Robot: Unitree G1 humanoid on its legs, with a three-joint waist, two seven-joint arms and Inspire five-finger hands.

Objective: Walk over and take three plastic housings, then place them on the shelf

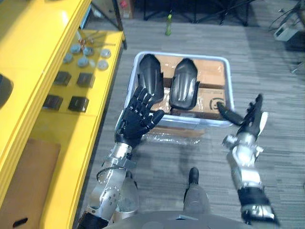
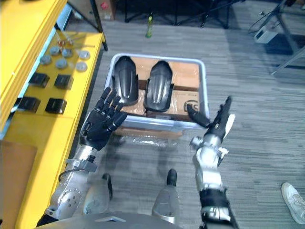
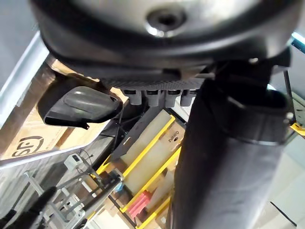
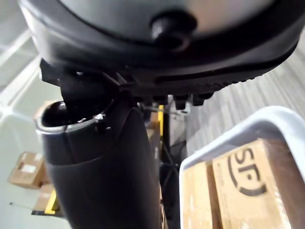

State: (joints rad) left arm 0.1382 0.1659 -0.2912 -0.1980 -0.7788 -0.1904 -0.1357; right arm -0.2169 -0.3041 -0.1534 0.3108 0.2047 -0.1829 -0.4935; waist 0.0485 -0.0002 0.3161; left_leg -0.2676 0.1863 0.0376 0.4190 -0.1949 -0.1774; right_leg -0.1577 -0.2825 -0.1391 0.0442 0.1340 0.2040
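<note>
Up close, the left hand [image 1: 138, 114] and the right hand [image 1: 250, 119] are spread wide and hold nothing. Just past them a bin [image 1: 228, 90] holds the left housing [image 1: 150, 81] and the right housing [image 1: 185, 83], side by side on cardboard [image 1: 209, 71]. Grabbing has not begun, I think; next the right hand should dip and wrap round the right housing.

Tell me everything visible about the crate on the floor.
The crate is pale, plastic-looking, rectangular with rounded corners, standing on grey carpet beside the yellow shelf. Cardboard boxes fill it; two black plastic housings lie side by side on them. The open left hand and right hand are raised before its near corners.
</note>
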